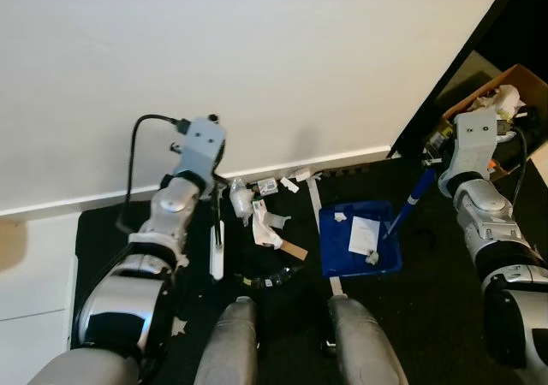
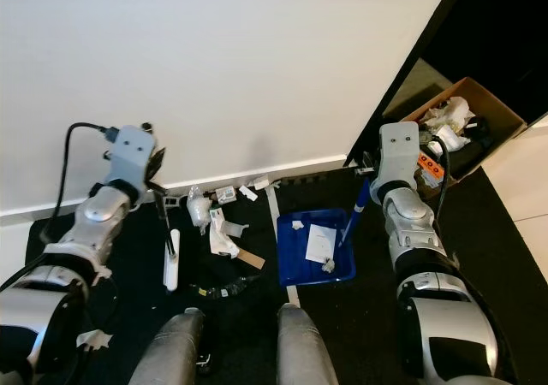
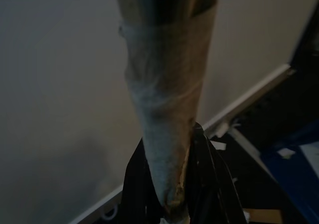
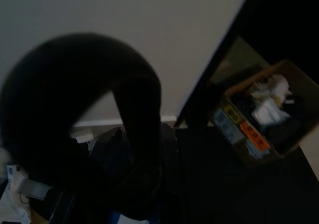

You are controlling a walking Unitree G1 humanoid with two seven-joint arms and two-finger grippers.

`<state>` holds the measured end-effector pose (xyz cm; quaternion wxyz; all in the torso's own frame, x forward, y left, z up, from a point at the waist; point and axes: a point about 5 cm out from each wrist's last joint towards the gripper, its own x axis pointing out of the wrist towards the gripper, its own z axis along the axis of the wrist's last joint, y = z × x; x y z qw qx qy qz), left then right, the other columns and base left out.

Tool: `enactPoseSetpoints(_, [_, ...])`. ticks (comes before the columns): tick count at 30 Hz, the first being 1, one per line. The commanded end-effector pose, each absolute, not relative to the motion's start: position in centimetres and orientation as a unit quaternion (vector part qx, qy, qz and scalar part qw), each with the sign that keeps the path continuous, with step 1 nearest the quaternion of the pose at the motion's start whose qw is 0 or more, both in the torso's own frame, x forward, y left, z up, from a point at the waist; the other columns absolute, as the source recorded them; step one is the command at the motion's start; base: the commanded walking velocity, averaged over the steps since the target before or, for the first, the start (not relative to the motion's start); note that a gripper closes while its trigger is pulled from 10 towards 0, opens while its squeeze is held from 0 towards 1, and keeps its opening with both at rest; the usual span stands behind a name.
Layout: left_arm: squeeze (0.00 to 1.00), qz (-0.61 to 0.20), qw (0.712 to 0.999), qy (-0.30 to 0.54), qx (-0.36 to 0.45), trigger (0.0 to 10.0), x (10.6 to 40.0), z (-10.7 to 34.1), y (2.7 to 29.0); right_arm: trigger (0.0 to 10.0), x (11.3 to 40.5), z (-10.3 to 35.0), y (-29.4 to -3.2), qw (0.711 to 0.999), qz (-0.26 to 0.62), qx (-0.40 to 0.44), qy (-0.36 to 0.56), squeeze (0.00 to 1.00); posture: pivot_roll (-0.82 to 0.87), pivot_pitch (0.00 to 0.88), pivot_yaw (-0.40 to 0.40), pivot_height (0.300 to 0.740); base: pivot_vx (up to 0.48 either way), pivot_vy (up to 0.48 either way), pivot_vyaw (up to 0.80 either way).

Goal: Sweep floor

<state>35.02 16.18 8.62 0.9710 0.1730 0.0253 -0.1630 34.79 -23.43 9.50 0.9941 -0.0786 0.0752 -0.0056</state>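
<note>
Dustpan (image 1: 338, 241) holds paper scraps (image 1: 366, 233); cardboard box (image 2: 490, 118) holds rubbish.

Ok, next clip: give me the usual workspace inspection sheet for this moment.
Surface: black floor mat along a white wall.
Job's things: blue dustpan holding paper scraps; brush with white head on the mat.
Clutter: paper and wrapper litter between brush and dustpan.
Grippers: left gripper on the brush handle; right gripper on the dustpan's blue handle; jaws hidden.
Cables: black cable looping off the left wrist.
Surroundings: cardboard box of rubbish on the right.
</note>
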Motion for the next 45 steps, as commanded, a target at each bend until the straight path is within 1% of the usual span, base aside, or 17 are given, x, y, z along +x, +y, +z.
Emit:
enactPoseSetpoints(1, [0.0, -0.183, 0.969, 0.033, 0.163, 10.0, 34.7, 7.8, 14.7, 10.0, 34.0, 8.1, -23.0, 0.993, 0.0, -0.068, 0.092, 0.0, -0.04, 0.261, 0.003, 0.74, 0.0, 0.0, 0.0])
enactPoseSetpoints(3, [0.0, -0.201, 0.969, 0.032, 0.139, 10.0, 34.7, 7.8, 12.4, 10.0, 33.8, 7.8, -22.3, 0.994, 0.01, -0.067, 0.091, 0.0, -0.05, 0.264, 0.007, 0.74, 0.0, 0.0, 0.0])
enactPoseSetpoints(5, [0.0, -0.206, 0.969, 0.033, 0.133, 10.0, 34.7, 7.8, 11.8, 10.0, 33.7, 7.7, -22.2, 0.993, 0.012, -0.067, 0.092, 0.0, -0.05, 0.264, 0.008, 0.74, 0.0, 0.0, 0.0])
enactPoseSetpoints(7, [0.0, -0.219, 0.97, 0.031, 0.097, 10.0, 34.7, 7.9, 9.6, 10.0, 33.4, 7.2, -22.1, 0.993, 0.015, -0.065, 0.1, 0.0, -0.06, 0.263, 0.012, 0.74, 0.0, 0.0, 0.0])
enactPoseSetpoints(8, [0.0, -0.219, 0.97, 0.031, 0.097, 10.0, 34.7, 7.9, 9.6, 10.0, 33.4, 7.2, -22.1, 0.993, 0.015, -0.065, 0.1, 0.0, -0.06, 0.263, 0.012, 0.74, 0.0, 0.0, 0.0])
enactPoseSetpoints(14, [0.0, -0.245, 0.969, 0.009, 0.023, 10.0, 34.7, 9.2, 5.3, 10.0, 32.7, 6.1, -21.0, 0.993, 0.031, -0.036, 0.111, 0.0, -0.06, 0.258, 0.018, 0.74, 0.0, 0.0, 0.0])
enactPoseSetpoints(17, [0.0, -0.257, 0.966, -0.003, 0.0, 10.0, 34.8, 10.2, 3.6, 10.0, 32.6, 5.9, -19.5, 0.993, 0.048, -0.002, 0.106, 0.0, -0.05, 0.255, 0.02, 0.74, 0.0, 0.0, 0.0])
enactPoseSetpoints(19, [0.0, -0.259, 0.966, -0.007, -0.006, 10.0, 34.8, 10.4, 3.3, 10.0, 32.6, 5.9, -19.0, 0.993, 0.052, 0.008, 0.104, 0.0, -0.05, 0.254, 0.02, 0.74, 0.0, 0.0, 0.0])
enactPoseSetpoints(20, [0.0, -0.256, 0.966, -0.015, -0.025, 10.0, 35.0, 11.1, 2.8, 10.0, 32.7, 6.0, -17.7, 0.992, 0.063, 0.042, 0.101, 0.0, -0.05, 0.25, 0.023, 0.74, 0.0, 0.0, 0.0])
enactPoseSetpoints(30, [0.0, -0.241, 0.967, -0.04, -0.075, 10.0, 35.7, 13.1, 1.8, 10.0, 32.6, 5.7, -15.2, 0.986, 0.076, 0.102, 0.107, 0.0, -0.04, 0.232, 0.02, 0.74, 0.0, 0.0, 0.0])
enactPoseSetpoints(34, [0.0, -0.235, 0.967, -0.058, -0.084, 10.0, 36.2, 14.1, 1.9, 10.0, 32.7, 5.9, -15.1, 0.984, 0.069, 0.121, 0.107, 0.0, -0.04, 0.228, 0.021, 0.74, 0.0, 0.0, 0.0])
enactPoseSetpoints(37, [0.0, -0.226, 0.965, -0.089, -0.095, 10.0, 37.1, 15.8, 3.1, 10.0, 32.9, 6.1, -15.5, 0.985, 0.061, 0.128, 0.103, 0.0, -0.03, 0.213, 0.027, 0.74, 0.0, 0.0, 0.0])
enactPoseSetpoints(40, [0.0, -0.242, 0.96, -0.112, -0.081, 10.0, 37.5, 16.9, 3.8, 10.0, 33.0, 6.3, -15.9, 0.985, 0.057, 0.128, 0.102, 0.0, -0.03, 0.202, 0.029, 0.74, 0.0, 0.0, 0.0])
enactPoseSetpoints(41, [0.0, -0.273, 0.954, -0.118, -0.04, 10.0, 37.7, 17.3, 4.3, 10.0, 33.1, 6.4, -16.2, 0.985, 0.056, 0.127, 0.101, 0.0, -0.02, 0.192, 0.029, 0.74, 0.0, 0.0, 0.0])
enactPoseSetpoints(42, [0.0, -0.273, 0.954, -0.118, -0.04, 10.0, 37.7, 17.3, 4.3, 10.0, 33.1, 6.4, -16.2, 0.985, 0.056, 0.127, 0.101, 0.0, -0.02, 0.192, 0.029, 0.74, 0.0, 0.0, 0.0])
enactPoseSetpoints(43, [0.0, -0.322, 0.937, -0.135, 0.023, 10.0, 37.8, 17.9, 5.9, 10.0, 33.2, 6.7, -17.1, 0.986, 0.057, 0.123, 0.1, 0.0, 0.0, 0.179, 0.026, 0.74, 0.0, 0.0, 0.0])
enactPoseSetpoints(45, [0.0, -0.333, 0.933, -0.136, 0.032, 10.0, 37.9, 18.1, 6.5, 10.0, 33.3, 6.8, -17.3, 0.986, 0.057, 0.122, 0.1, 0.0, 0.0, 0.179, 0.026, 0.74, 0.0, 0.0, 0.0])
